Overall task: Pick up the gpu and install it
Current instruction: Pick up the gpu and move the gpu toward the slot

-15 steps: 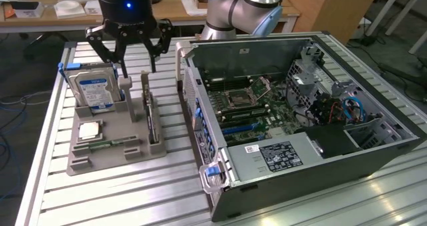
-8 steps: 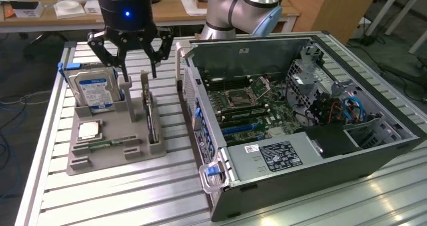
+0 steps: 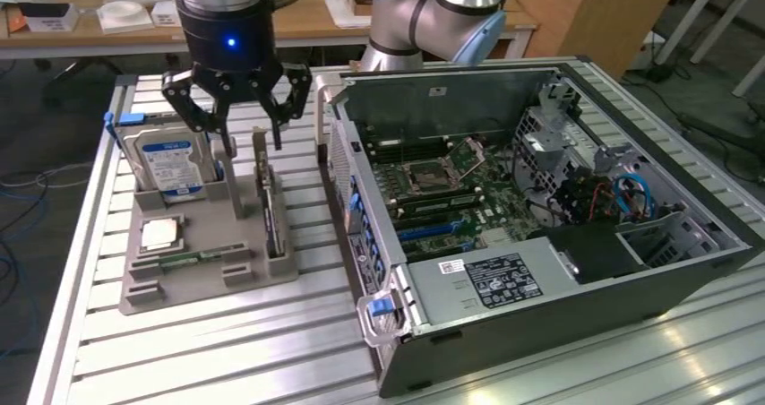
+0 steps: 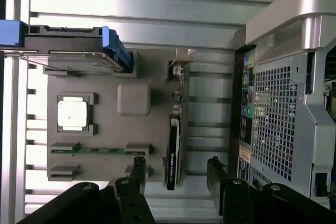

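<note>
Gpu [image 3: 265,199] on edge in grey holder [image 3: 203,284] — wide-spread tool [image 3: 249,138] just above

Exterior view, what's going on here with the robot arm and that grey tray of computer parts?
The robot arm's hand hovers open over the grey tray, lined up with the gpu, which stands on edge in its slot. Nothing is gripped yet. A hard drive stands in the same tray, and the open computer case lies beside it on the exterior view's right.
</note>
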Robot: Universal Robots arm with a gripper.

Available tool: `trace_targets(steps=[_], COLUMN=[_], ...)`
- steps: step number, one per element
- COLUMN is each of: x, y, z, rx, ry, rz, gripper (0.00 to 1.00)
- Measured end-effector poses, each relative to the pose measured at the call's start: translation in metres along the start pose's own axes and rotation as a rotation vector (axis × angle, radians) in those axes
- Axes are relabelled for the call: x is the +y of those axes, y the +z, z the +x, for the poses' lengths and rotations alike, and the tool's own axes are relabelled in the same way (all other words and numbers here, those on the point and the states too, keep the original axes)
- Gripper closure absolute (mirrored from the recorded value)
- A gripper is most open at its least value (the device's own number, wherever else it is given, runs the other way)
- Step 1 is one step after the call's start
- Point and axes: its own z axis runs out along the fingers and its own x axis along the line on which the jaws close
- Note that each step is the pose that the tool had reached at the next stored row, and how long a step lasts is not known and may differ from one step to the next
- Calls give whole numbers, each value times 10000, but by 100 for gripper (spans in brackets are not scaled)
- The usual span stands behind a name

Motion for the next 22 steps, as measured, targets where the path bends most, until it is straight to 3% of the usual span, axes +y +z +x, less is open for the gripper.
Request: trace_targets(steps=[22], x=[-26], y=[399], z=[28], rx=[0], ry=[1], rz=[0], gripper=[41])
